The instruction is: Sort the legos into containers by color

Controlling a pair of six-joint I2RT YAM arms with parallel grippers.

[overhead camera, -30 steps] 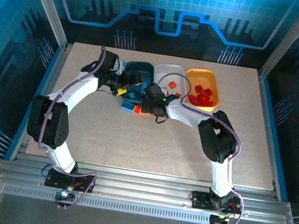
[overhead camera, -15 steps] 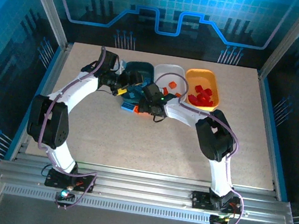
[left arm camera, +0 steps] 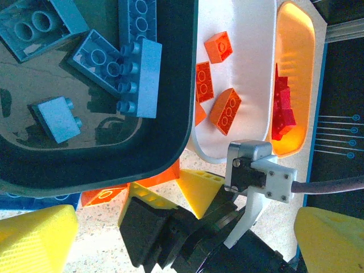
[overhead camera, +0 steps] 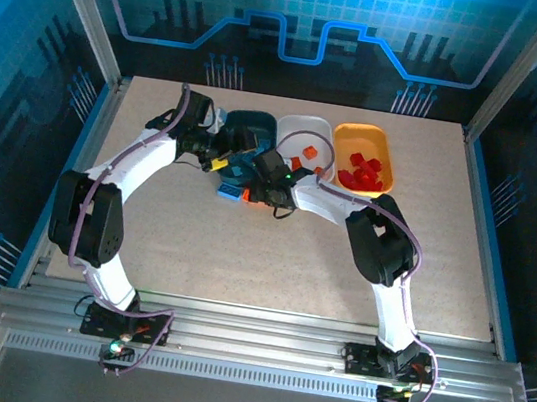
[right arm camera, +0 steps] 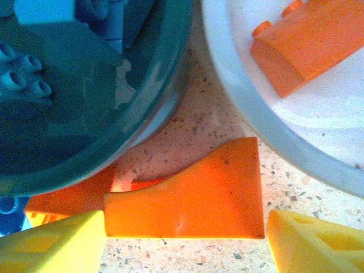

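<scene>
A curved orange lego (right arm camera: pixel 193 199) lies on the table in the gap between the dark teal container (right arm camera: pixel 142 114) and the white container (right arm camera: pixel 244 119). My right gripper (right arm camera: pixel 185 234) straddles it, open; the left fingertip is at its end and the right one stands a little off. From above, the right gripper (overhead camera: pixel 253 193) sits just in front of the teal container (overhead camera: pixel 255 121). My left gripper (overhead camera: pixel 227 154) hovers wide open over that container, holding nothing. Light blue legos (left arm camera: pixel 139 77) lie in it, orange ones (left arm camera: pixel 224 111) in the white container (left arm camera: pixel 250 142), red ones (left arm camera: pixel 283 108) in the yellow-orange container (left arm camera: pixel 298 34).
Another orange lego (left arm camera: pixel 105 196) and a blue one (overhead camera: pixel 229 192) lie on the table against the teal container's front wall, left of the right gripper. The two arms are close together over the containers. Bare tabletop (overhead camera: pixel 269 262) stretches toward the near edge.
My right gripper has slid a little left toward the teal container and its jaws have narrowed around the orange lego. The left arm has stayed still.
</scene>
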